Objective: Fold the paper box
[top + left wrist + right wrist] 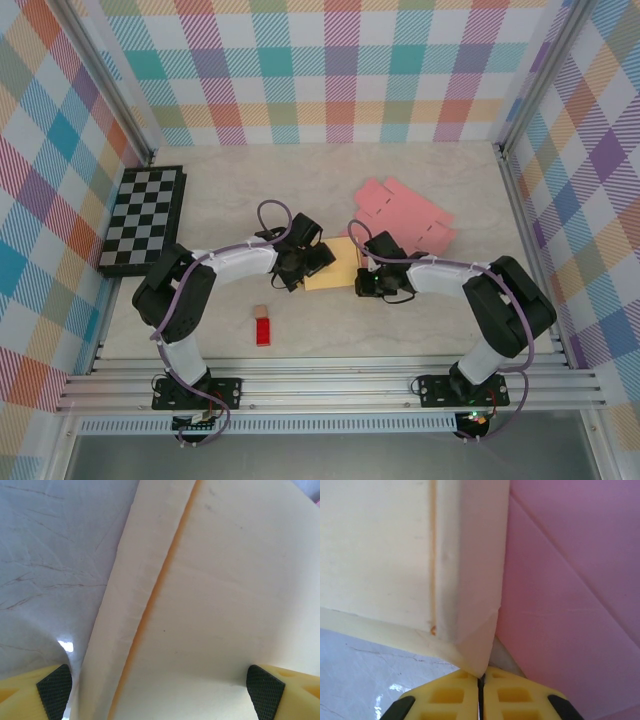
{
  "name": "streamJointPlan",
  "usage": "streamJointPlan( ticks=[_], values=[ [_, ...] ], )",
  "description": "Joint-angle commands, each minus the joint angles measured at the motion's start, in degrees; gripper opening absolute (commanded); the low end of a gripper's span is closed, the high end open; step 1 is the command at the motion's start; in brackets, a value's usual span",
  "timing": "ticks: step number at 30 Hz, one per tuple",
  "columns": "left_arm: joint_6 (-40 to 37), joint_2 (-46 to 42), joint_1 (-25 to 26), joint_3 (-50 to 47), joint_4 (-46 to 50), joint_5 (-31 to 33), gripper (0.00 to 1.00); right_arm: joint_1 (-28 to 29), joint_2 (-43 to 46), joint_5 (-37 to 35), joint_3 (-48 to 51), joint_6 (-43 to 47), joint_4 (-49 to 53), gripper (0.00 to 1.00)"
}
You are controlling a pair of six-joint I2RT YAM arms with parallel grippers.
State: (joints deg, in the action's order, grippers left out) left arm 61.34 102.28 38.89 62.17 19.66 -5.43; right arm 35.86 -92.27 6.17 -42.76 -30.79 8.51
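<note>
I think the job in hand is an early fold of the flat, pale cream paper box (335,268). It lies on the light marbled worktop (220,200), just beside the flat pink paper sheet (405,215), on the side of that sheet nearest the arms. In the right wrist view the cream paper box (395,555) sits right up against the pink paper sheet (570,590). One long side flap (470,570) bends along a crease. The right jaws are clenched tight, yellow finger against yellow finger. The pointed corner of the flap, on the side away from the pink paper sheet's middle, runs straight down into the gap between them, so they seem to be nipping that very tip. The left jaws are on the far side of the cream paper box from the pink paper sheet. They are let go and stand wide apart. One black pad (55,690) is over the bare worktop and the other black pad (265,690) is over the paper, with a raised flap (130,610) and its crease between them. They grip nothing. My guess is that the next move needs the right jaws to lift or turn the nipped corner gently so the flap stands up. The left jaws need to press or close on their own flap so the box does not slide toward the pink paper sheet.
</note>
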Motion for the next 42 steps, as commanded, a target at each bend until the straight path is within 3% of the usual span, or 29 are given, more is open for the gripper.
streamJointPlan(
  ticks=[1,8,14,18,23,27,34,42],
  values=[
    [-0.3,3.5,0.2,-1.7,4.9,-0.7,0.92,-0.2,-2.1,-1.0,1.2,-5.7,-19.1,0.07],
    [-0.3,4.1,0.6,-2.3,3.7,-2.0,0.92,-0.1,-5.7,-3.2,2.4,-14.7,-32.6,0.08],
    [-0.3,4.9,0.6,-2.5,3.4,-2.2,0.92,-0.3,-6.2,-11.6,-2.7,-20.4,-17.8,0.1],
    [-0.4,4.9,0.5,-2.6,3.1,-2.4,0.92,-1.4,-7.0,-10.9,-2.3,-24.0,-17.0,0.12],
    [-0.4,5.2,0.5,-2.9,2.3,-2.9,0.92,-3.8,-11.8,-2.0,-4.1,-25.5,-26.1,0.15],
    [-0.2,5.9,0.5,-3.1,1.4,-4.1,0.91,-3.8,-13.5,-0.7,-6.5,-27.8,-30.4,0.14],
    [-0.3,6.7,0.7,-2.7,0.8,-4.9,0.91,-3.1,-15.5,0.8,-14.3,-29.8,-23.3,0.11],
    [-0.5,7.0,0.3,-1.6,1.7,-4.8,0.92,-2.7,-12.6,2.0,-13.7,-27.9,-17.9,0.13]
  ],
)
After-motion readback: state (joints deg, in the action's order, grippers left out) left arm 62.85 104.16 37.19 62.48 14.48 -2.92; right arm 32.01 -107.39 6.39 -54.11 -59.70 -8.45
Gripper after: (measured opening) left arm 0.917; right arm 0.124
